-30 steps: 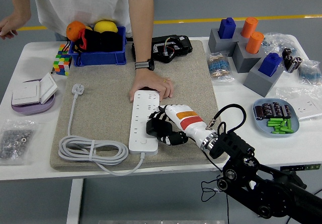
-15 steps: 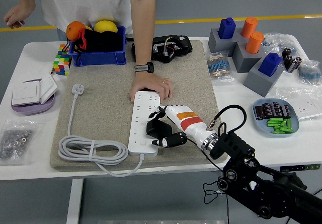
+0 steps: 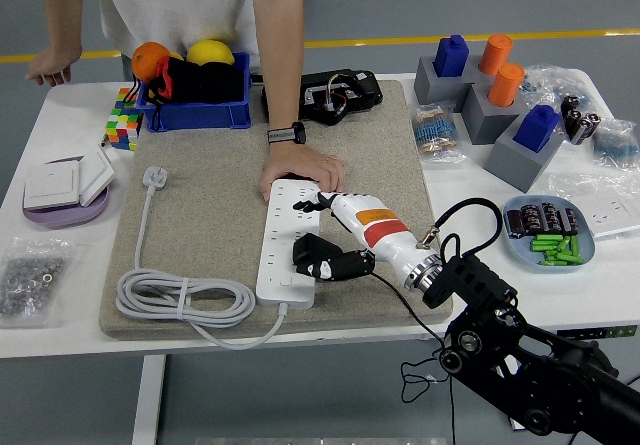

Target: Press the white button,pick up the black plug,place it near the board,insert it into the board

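My right hand (image 3: 335,240) gripping black plug (image 3: 310,255) over the white board's (image 3: 286,241) right edge, prongs hidden from me, person's hand (image 3: 303,173) pinning board's far end, left arm out of frame

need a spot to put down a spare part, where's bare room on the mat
Bare mat lies between the white plug with its cable and the power strip, below the blue bin. Another patch sits right of the robot hand, toward the resistor bags. Around the strip it's crowded.
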